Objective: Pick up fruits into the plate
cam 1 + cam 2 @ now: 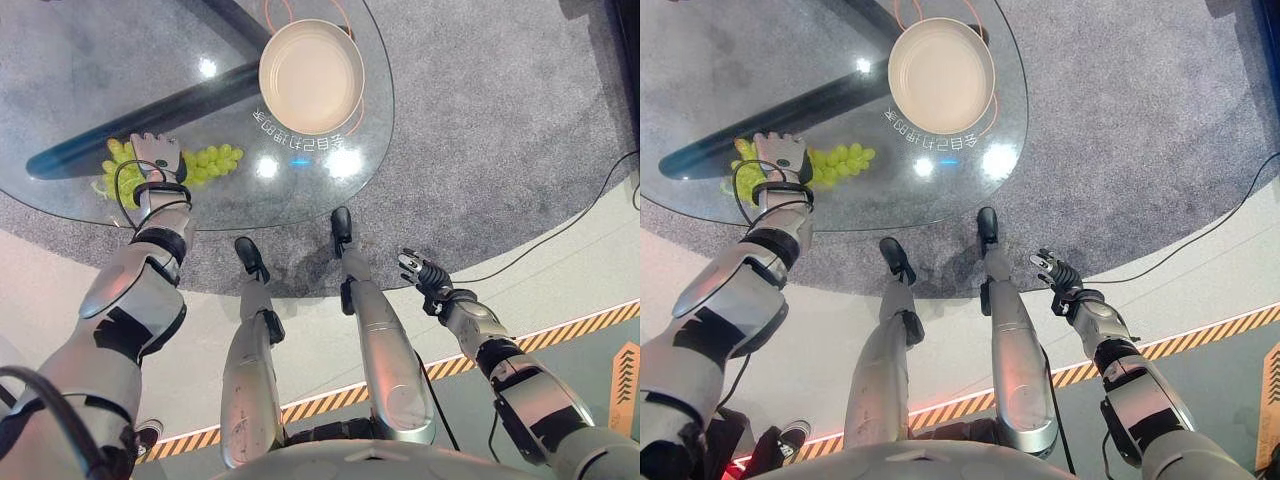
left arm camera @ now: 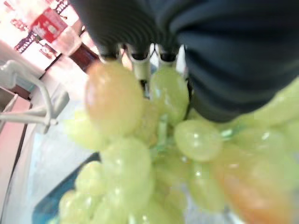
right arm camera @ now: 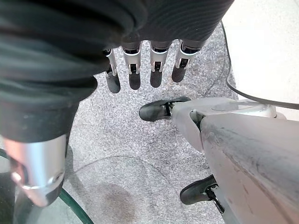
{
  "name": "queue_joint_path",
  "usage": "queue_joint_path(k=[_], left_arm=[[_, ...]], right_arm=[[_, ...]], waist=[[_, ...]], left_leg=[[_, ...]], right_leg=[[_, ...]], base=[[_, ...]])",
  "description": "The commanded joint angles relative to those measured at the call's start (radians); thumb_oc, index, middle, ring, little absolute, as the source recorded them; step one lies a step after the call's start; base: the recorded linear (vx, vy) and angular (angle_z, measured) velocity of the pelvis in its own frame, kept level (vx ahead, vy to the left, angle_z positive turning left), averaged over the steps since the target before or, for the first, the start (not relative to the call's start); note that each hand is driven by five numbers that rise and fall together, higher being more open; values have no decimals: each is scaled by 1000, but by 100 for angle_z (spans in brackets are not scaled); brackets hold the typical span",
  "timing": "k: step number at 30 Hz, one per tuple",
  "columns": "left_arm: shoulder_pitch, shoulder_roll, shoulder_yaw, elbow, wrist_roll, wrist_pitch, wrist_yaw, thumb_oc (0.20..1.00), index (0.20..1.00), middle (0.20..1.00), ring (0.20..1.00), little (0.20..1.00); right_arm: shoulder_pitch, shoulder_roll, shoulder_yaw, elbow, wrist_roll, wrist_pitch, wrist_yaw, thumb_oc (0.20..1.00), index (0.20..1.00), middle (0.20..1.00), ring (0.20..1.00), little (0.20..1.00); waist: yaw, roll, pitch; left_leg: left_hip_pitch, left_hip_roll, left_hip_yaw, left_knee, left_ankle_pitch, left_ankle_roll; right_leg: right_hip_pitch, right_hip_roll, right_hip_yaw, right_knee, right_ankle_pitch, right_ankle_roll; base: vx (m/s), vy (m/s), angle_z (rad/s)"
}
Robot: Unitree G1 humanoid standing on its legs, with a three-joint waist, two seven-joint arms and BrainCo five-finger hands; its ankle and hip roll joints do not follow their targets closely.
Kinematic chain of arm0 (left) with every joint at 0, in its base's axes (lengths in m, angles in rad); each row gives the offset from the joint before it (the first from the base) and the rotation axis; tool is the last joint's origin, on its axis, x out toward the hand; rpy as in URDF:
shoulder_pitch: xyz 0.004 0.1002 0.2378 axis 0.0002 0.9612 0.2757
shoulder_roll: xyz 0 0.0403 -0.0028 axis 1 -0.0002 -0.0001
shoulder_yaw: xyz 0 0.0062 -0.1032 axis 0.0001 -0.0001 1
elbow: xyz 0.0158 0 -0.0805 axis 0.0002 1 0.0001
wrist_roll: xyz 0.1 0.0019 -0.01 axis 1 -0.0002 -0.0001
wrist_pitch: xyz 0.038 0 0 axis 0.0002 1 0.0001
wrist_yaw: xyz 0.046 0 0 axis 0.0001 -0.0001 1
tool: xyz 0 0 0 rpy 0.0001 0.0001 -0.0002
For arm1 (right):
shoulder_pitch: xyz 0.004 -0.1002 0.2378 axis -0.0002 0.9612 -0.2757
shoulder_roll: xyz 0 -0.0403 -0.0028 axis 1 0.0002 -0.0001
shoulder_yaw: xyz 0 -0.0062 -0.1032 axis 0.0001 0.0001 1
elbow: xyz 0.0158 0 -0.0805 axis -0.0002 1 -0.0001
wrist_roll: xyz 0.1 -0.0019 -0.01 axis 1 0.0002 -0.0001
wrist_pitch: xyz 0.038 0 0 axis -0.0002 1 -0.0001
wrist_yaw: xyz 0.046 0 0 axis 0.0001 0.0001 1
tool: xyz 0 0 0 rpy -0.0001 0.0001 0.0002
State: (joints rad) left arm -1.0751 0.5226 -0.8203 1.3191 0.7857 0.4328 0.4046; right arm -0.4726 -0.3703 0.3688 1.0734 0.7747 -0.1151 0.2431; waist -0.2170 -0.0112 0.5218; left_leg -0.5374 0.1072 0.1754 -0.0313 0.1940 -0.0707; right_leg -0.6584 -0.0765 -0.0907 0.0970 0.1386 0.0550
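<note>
Under your left hand [image 1: 157,155]: green grapes [image 1: 205,164], one bunch, lying on the glass surface [image 1: 80,60]; fingers buried among the fruit, grip cannot be told. Beyond the hand, well apart: plate [image 1: 311,75], empty, awaiting fruit. Right hand [image 3: 140,70]: idle, fingers straight, off the surface.

We see a round glass table [image 1: 60,60] under the left hand [image 1: 155,155], with a dark beam [image 1: 150,120] beneath the glass just beyond it. Grey carpet [image 1: 480,120] lies past the right hand [image 1: 420,272], pale floor [image 1: 300,330] near it, and yellow-black striped tape [image 1: 580,325] beside it.
</note>
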Motion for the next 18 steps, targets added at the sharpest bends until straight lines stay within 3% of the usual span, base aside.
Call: queue_joint_path(k=[1, 6, 12, 18], left_arm=[[-15, 44, 39, 66, 0, 31, 11, 200, 200, 200, 200, 200], [-14, 48, 33, 50, -15, -3, 4, 200, 200, 200, 200, 200], [-14, 53, 40, 12, -129, -51, 29, 200, 200, 200, 200, 200], [-18, 76, 57, -48, -264, -153, 45, 200, 200, 200, 200, 200]], right_arm=[[25, 30, 8, -5, 31, -26, 22, 1000, 1000, 1000, 1000, 1000], [26, 28, 7, -15, 31, -23, 14, 1000, 1000, 1000, 1000, 1000], [27, 25, 6, -31, 17, -29, 7, 1000, 1000, 1000, 1000, 1000], [31, 7, 2, -68, 1, -50, 7, 1000, 1000, 1000, 1000, 1000]], waist=[[18, -71, -2], [21, -68, -2], [29, -58, -2], [38, -41, -2]], left_leg=[[-32, -26, -19, 79, -26, -33], [-26, -26, -24, 82, -25, -33], [0, -28, -26, 70, -22, -29], [47, -35, -32, 67, -27, -26]], right_leg=[[9, 61, 40, 18, 27, 22], [17, 60, 38, 23, 25, 22], [43, 60, 32, 23, 18, 20], [91, 55, 26, 25, 6, 21]], base=[[0, 0, 0], [0, 0, 0], [0, 0, 0], [0, 0, 0]])
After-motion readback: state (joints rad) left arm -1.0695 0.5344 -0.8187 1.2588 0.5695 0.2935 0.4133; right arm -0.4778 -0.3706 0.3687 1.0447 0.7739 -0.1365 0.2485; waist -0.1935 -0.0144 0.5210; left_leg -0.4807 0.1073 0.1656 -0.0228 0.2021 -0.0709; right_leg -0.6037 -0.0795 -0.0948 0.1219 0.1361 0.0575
